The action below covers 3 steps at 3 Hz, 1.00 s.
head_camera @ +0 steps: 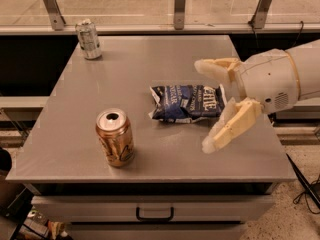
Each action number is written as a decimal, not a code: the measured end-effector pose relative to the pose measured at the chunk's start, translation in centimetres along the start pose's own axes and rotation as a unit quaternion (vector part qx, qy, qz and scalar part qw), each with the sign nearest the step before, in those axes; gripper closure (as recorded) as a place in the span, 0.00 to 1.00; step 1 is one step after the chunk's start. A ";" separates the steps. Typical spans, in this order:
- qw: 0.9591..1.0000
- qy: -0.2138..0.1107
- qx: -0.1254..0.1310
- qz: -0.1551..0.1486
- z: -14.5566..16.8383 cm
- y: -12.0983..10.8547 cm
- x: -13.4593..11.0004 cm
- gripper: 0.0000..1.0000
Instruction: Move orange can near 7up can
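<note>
The orange can (115,137) stands upright near the front left of the grey table (125,79), its silver top open toward me. The 7up can (88,39) is silver-grey and stands at the far left corner. My gripper (205,106) hovers at the right side of the table, right of the chip bag, with its two cream fingers (231,127) spread wide and nothing between them. It is well to the right of the orange can and far from the 7up can.
A dark blue chip bag (186,102) lies in the middle right of the table, just left of the gripper. A railing with metal posts (179,6) runs behind the table. A drawer handle (155,214) sits below the front edge.
</note>
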State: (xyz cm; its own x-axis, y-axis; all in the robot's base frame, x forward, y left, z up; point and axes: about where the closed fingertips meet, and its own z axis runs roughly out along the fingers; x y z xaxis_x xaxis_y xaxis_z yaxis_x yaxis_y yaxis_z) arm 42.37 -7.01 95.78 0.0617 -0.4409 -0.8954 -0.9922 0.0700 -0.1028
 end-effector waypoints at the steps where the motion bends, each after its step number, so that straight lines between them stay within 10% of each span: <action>1: 1.000 -0.024 -0.004 0.017 1.6 -0.6 -0.4 0.00; 3: 0.992 -0.116 0.029 0.029 5.2 0.1 -0.2 0.00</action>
State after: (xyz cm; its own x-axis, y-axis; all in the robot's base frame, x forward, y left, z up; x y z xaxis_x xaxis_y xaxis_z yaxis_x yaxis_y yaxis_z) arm 42.77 -2.28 93.74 0.0344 -0.2164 -0.9757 -0.9874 0.1434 -0.0666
